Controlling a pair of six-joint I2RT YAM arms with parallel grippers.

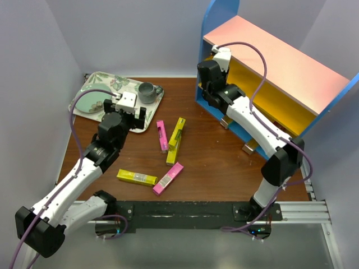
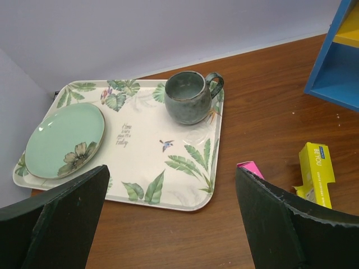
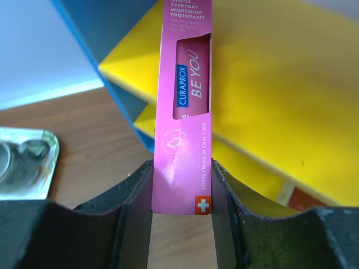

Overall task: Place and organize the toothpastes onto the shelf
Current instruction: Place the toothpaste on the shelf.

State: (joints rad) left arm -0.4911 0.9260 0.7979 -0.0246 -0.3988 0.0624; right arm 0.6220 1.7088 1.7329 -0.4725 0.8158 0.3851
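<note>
The left arm (image 1: 67, 188) and right arm (image 1: 252, 120) are built from white links and black joints. Purple cables (image 1: 265, 67) are routed externally. Fingers (image 2: 280, 224) are black.

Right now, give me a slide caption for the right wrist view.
Right gripper shut on a pink toothpaste carton, held before the yellow boards of the shelf.

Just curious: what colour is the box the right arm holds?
The carton is bright pink, clearest in the right wrist view.

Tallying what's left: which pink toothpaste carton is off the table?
The pink carton in the right gripper, by the shelf; the other two pink cartons lie flat on the table.
</note>
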